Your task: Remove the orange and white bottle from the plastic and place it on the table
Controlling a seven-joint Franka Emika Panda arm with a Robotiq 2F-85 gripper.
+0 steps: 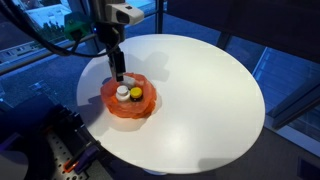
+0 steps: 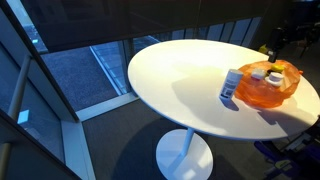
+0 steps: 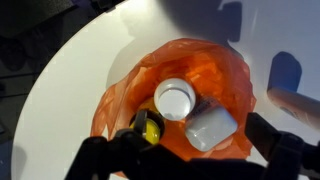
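Note:
The plastic bag (image 1: 128, 110), orange-red and crinkled, sits on the white round table (image 1: 200, 90). It also shows in the other exterior view (image 2: 272, 92) and the wrist view (image 3: 215, 70). The orange and white bottle (image 1: 122, 92) stands upright in it, and the wrist view shows its white cap from above (image 3: 175, 98). A pale whitish bottle (image 3: 210, 127) lies tilted at the bag's edge (image 2: 232, 85). A small yellow-topped item (image 3: 150, 124) is beside them. My gripper (image 1: 118, 70) hangs just above the bag, open and empty, its fingers (image 3: 190, 160) spread wide above the bottles.
The table edge (image 2: 150, 95) drops to a dark floor and glass walls. A stand with cables (image 1: 70, 150) is beside the table near the bag. The table top (image 2: 185, 70) stretches away from the bag.

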